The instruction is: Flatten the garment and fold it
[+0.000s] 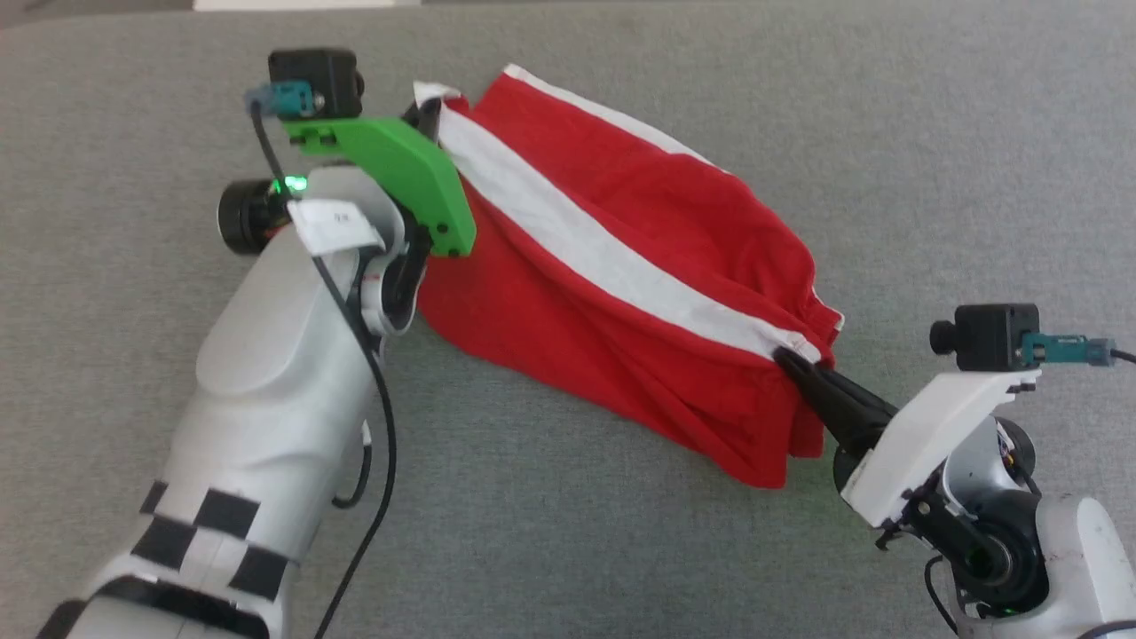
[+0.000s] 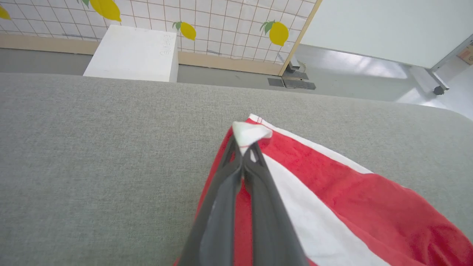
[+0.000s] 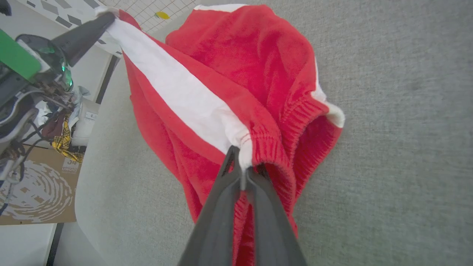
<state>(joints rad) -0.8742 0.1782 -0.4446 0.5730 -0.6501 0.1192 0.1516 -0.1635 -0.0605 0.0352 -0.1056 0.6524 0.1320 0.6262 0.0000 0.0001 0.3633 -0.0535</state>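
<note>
The red garment [image 1: 639, 266] with a white side stripe hangs stretched between my two grippers over the grey surface, sagging and creased below the stripe. At the far left end my left gripper [image 1: 432, 108] is shut on the white hem corner, which the left wrist view shows pinched between its dark fingers [image 2: 255, 173] on the garment [image 2: 351, 207]. At the near right, my right gripper [image 1: 790, 362] is shut on the ribbed waistband where the stripe ends. The right wrist view shows its fingers [image 3: 221, 192] clamped on the garment [image 3: 236, 66], and my left gripper [image 3: 107, 16] at the top left.
The grey fabric surface [image 1: 577, 550] spreads all around the garment. Past its far edge stand a white box [image 2: 133, 53] and a tiled wall with lemon pictures [image 2: 279, 33]. Off the surface's side lie a cardboard box [image 3: 33, 192] and loose clutter.
</note>
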